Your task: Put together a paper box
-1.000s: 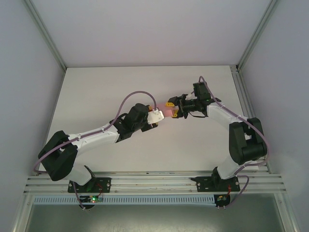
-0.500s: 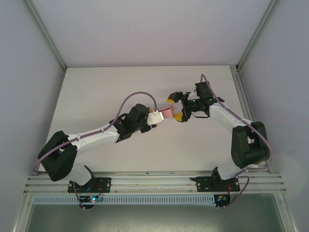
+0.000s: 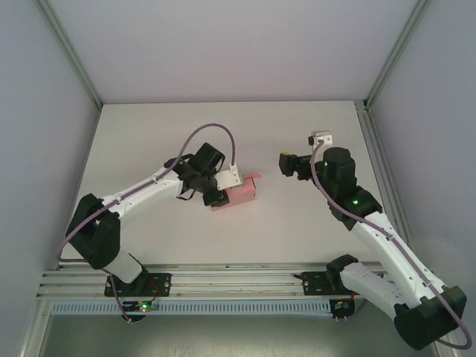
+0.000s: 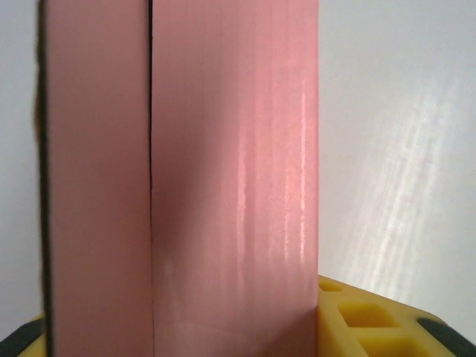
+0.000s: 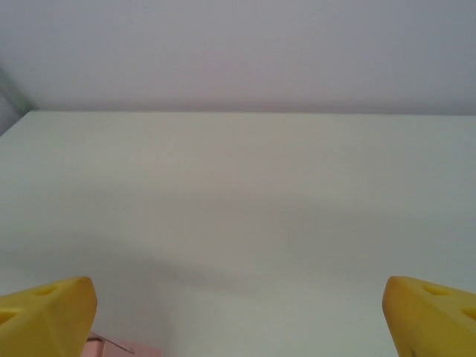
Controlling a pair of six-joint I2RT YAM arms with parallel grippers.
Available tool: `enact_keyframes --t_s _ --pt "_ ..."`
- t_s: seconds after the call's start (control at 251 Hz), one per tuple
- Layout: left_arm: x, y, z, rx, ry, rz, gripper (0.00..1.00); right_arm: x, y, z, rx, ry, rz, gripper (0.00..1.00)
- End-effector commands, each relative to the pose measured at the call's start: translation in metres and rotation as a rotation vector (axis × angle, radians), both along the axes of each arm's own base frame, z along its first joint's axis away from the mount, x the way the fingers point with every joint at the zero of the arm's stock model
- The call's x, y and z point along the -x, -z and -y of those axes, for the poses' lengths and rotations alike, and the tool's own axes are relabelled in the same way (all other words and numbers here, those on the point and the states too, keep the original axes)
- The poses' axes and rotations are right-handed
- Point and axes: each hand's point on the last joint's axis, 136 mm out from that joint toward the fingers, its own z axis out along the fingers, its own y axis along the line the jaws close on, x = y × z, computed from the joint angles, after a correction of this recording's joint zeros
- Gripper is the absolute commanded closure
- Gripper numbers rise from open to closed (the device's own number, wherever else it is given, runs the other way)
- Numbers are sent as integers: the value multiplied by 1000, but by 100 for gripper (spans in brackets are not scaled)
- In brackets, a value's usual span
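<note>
Sitting between grey walls, the table [image 3: 149,134] shows the paper box [image 3: 239,195] gripped by the left claw [image 3: 222,195]; the right claw [image 5: 238,312], gaping, has retreated toward three o'clock.

The left gripper [image 3: 220,195] is clamped on the box [image 3: 241,195], its arm bent. The right gripper [image 3: 288,163] is held spread wide, well right of the box.
</note>
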Motion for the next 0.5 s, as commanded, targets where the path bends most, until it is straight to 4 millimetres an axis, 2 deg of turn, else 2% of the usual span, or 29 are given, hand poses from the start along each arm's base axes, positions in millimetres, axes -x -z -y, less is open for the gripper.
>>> enact_keyframes --t_s 0.0,0.104,0.184,0.395,0.495 --pt "45 -9 -5 50 171 -209 58 26 6 -58 -56 -368 -9 2" --pt "39 -5 -8 31 171 -215 59 43 25 -81 -11 -511 -89 2" --pt "36 -4 -8 21 170 -222 59 49 41 -93 30 -577 -167 7" --pt "23 1 -8 4 149 -179 59 48 77 -104 170 -631 -324 30" --pt "21 3 -8 -9 142 -179 59 50 96 -106 251 -651 -399 33"
